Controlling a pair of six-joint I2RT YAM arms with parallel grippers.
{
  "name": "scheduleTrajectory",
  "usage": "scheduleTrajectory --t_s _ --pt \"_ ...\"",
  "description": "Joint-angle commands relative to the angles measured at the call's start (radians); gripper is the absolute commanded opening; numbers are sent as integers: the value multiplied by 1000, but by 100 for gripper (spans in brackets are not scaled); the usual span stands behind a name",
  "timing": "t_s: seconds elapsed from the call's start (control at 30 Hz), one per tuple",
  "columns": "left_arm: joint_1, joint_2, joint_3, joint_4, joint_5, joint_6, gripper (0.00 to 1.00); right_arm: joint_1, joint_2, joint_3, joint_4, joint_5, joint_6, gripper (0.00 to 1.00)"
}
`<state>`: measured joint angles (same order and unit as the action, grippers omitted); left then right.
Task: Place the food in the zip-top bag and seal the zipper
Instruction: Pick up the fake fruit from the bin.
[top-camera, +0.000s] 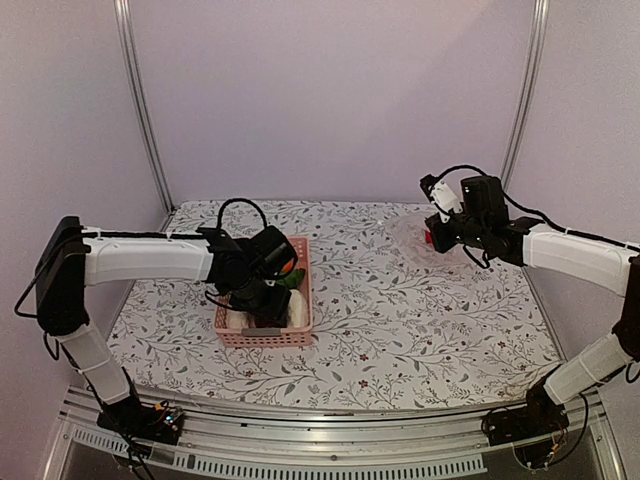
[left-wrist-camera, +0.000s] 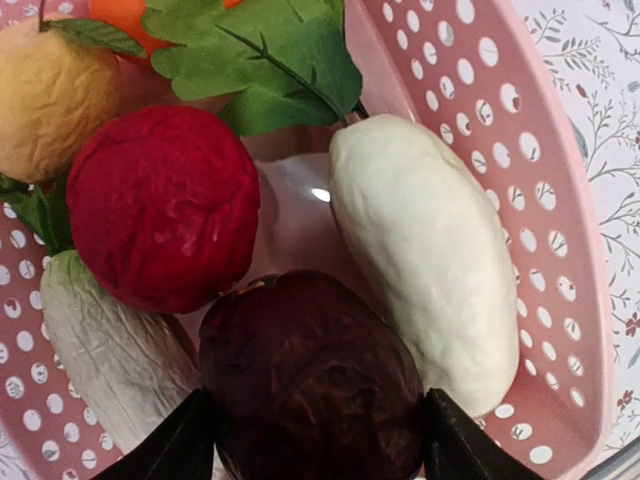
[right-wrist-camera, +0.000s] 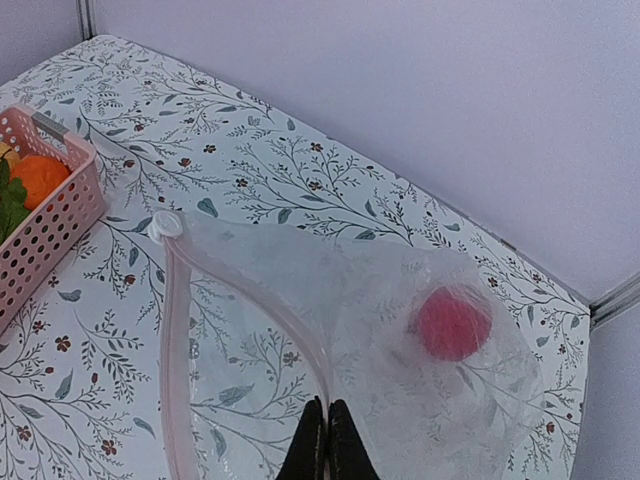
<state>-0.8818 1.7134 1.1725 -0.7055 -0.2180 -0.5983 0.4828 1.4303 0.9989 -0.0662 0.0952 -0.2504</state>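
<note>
The dark maroon piece (left-wrist-camera: 312, 385) sits squarely between the fingers of the left end effector (top-camera: 268, 318), in the pink basket (top-camera: 303, 290) near the surface's left edge. The fingers are spread, flanking it — contact unclear. Well apart, toward the far right corner, the right end effector (right-wrist-camera: 326, 440) is pressed together, pinching the zip-top bag (right-wrist-camera: 350, 330) — one red piece (right-wrist-camera: 452, 323) inside.

Food split between two spots, bag lying open

We see the clear zip-top bag (right-wrist-camera: 400, 340) toward the worktop's far right corner, its pink zipper (right-wrist-camera: 175, 330) parted, one red piece (right-wrist-camera: 452, 322) inside; maroon (left-wrist-camera: 310, 385), red (left-wrist-camera: 160, 205), white (left-wrist-camera: 430, 260) and orange (left-wrist-camera: 120, 12) pieces crowd together near the left edge.
</note>
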Motion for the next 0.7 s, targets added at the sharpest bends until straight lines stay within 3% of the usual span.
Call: scheduleTrajectory --t_s 0.0,0.2,0.37,0.67 --pt "13 -59 47 -69 3 39 63 -6 15 -17 6 6 -3 0" --pt "18 -100 133 -111 2 63 62 -5 11 -16 8 7 -3 0" --pt "16 -107 221 -54 44 89 61 -6 10 -16 7 -2 -1 0" --pt "3 -97 252 376 252 115 59 -6 2 -18 3 -26 6 0"
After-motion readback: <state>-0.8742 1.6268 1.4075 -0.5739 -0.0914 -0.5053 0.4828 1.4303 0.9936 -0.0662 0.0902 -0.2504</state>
